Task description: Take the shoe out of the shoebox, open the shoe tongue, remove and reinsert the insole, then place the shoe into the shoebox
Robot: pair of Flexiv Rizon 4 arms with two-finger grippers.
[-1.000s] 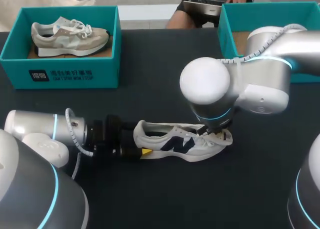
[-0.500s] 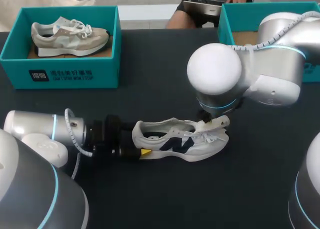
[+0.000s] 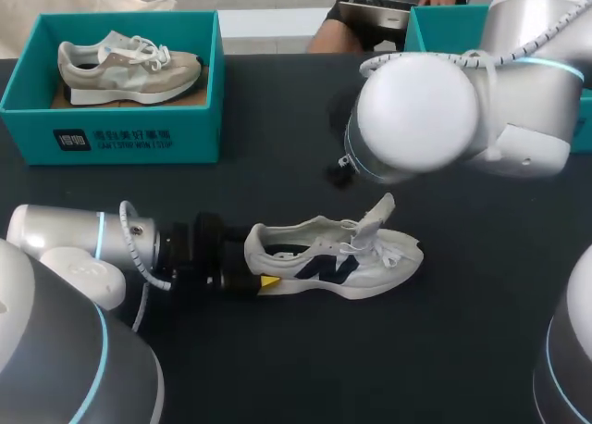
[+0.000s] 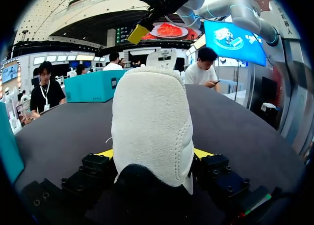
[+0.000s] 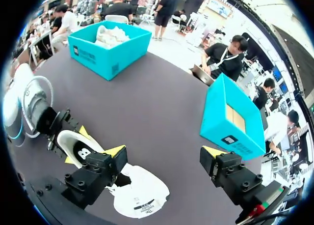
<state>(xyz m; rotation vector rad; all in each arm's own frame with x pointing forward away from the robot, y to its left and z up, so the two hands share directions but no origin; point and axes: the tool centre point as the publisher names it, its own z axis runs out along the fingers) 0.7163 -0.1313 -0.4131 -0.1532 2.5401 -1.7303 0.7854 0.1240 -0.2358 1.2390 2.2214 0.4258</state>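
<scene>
A white shoe (image 3: 333, 257) with a navy logo lies on its sole on the black table, toe to the right. Its tongue (image 3: 375, 216) stands raised. My left gripper (image 3: 264, 276) is shut on the heel; the left wrist view shows the heel (image 4: 152, 122) pressed between both yellow tips. My right gripper (image 5: 164, 154) hangs open and empty above the shoe (image 5: 78, 149), over the tongue (image 5: 140, 198). In the head view the right arm (image 3: 425, 118) hides its fingers. The empty teal shoebox (image 3: 435, 44) stands at the back right.
A second teal box (image 3: 111, 128) at the back left holds a beige shoe (image 3: 125, 65). Bare black table (image 3: 277, 368) lies in front of the white shoe and between the two boxes.
My right gripper opened, let go of the tongue and rose away from the shoe. The tongue now stands up. The left gripper and the shoe's heel stayed in place.
</scene>
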